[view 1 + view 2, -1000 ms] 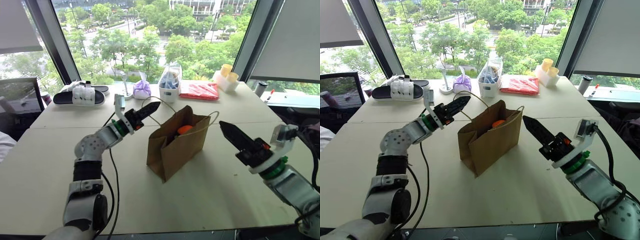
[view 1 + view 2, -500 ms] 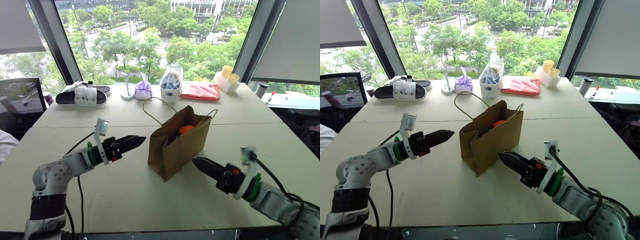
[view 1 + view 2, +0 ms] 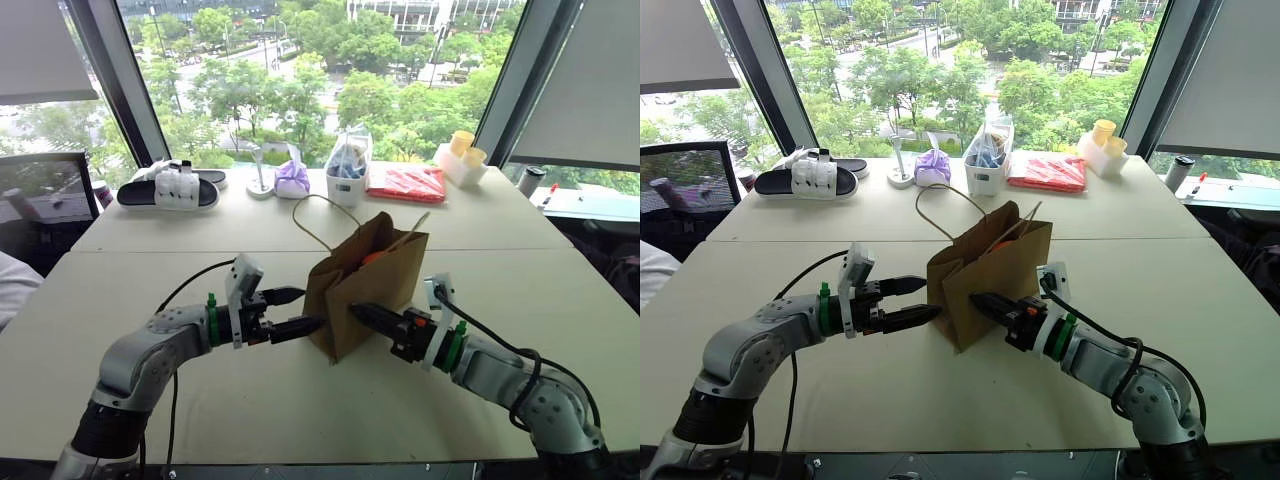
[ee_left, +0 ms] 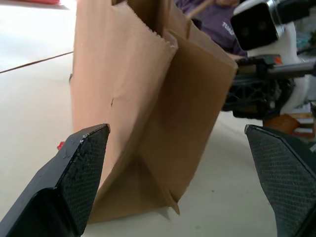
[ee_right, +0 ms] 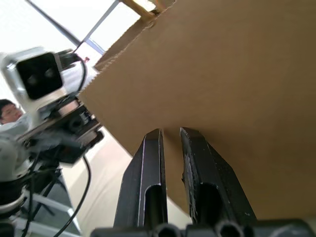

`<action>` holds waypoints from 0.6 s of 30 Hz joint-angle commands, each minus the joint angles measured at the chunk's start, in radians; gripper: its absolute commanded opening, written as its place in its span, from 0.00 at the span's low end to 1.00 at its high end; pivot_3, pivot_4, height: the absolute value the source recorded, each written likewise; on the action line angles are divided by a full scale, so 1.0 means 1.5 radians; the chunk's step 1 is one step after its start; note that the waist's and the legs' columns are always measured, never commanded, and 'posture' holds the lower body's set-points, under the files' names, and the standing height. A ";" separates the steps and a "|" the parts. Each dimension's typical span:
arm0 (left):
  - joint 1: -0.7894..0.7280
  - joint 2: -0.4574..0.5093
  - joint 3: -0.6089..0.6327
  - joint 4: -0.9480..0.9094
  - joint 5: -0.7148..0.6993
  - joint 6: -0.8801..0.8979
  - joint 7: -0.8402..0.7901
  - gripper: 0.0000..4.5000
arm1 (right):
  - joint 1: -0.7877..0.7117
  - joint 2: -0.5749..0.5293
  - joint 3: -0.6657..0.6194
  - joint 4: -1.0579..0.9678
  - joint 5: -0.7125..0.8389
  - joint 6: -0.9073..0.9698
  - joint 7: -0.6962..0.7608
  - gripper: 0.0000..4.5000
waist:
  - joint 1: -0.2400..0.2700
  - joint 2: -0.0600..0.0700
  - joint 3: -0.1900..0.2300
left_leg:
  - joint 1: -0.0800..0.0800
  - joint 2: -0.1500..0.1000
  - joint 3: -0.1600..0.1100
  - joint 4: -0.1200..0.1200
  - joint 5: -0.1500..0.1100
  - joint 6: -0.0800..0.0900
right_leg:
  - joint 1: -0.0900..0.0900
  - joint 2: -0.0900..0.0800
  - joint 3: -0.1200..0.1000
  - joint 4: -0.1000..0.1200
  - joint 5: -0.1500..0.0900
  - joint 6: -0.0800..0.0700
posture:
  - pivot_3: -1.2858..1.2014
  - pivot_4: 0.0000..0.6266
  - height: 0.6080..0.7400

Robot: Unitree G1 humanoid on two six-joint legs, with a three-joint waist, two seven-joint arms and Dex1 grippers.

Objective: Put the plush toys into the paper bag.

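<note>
The brown paper bag (image 3: 365, 290) stands upright at the table's middle, its cord handles (image 3: 312, 215) up. An orange plush toy (image 3: 373, 257) peeks out of its mouth. My left gripper (image 3: 296, 312) is open, low at the bag's left corner and pointing at it; in the left wrist view its wide-apart fingers (image 4: 79, 168) frame the bag (image 4: 148, 98). My right gripper (image 3: 360, 313) is shut and reaches in from the right. Its fingertips (image 5: 154, 136) rest against the bag's front wall (image 5: 237, 98) with nothing between them.
Along the far edge by the window lie black-and-white slippers (image 3: 170, 187), a purple cloth bundle (image 3: 293, 178), a white tub with a clear plastic bag (image 3: 345, 165), a red packet (image 3: 405, 183) and yellow cups (image 3: 460, 150). A black chair (image 3: 40, 190) stands at the left.
Both arms dropped from beside the bag's top to low in front of it, closing in from each side. The right gripper went from open to shut. The left stayed open.
</note>
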 commanded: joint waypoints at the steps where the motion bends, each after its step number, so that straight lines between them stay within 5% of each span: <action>1: -0.015 -0.003 -0.035 -0.020 0.042 -0.045 -0.013 1.00 | -0.012 0.010 -0.013 -0.015 0.008 0.008 0.002 0.13 | 0.000 0.000 0.000 | 0.000 0.000 0.000 0.000 0.000 0.000 | 0.000 0.000 0.000 0.000 0.000 0.000 | 0.52 0.24 1.00; 13: -0.081 -0.096 -0.129 0.131 0.198 -0.150 0.025 1.00 | -0.006 0.024 -0.023 -0.042 0.027 0.035 -0.001 0.13 | -0.001 0.000 0.000 | 0.000 0.000 0.000 0.000 0.000 0.000 | 0.000 0.000 -0.001 0.000 0.001 0.002 | 0.52 0.24 1.00; 18: -0.099 -0.124 -0.129 0.160 0.215 -0.167 0.027 0.61 | 0.001 0.029 -0.034 -0.055 0.043 0.037 -0.009 0.12 | 0.000 0.000 0.000 | 0.000 0.000 0.000 0.000 0.000 0.000 | 0.000 0.000 -0.001 0.000 0.001 0.002 | 0.52 0.24 1.00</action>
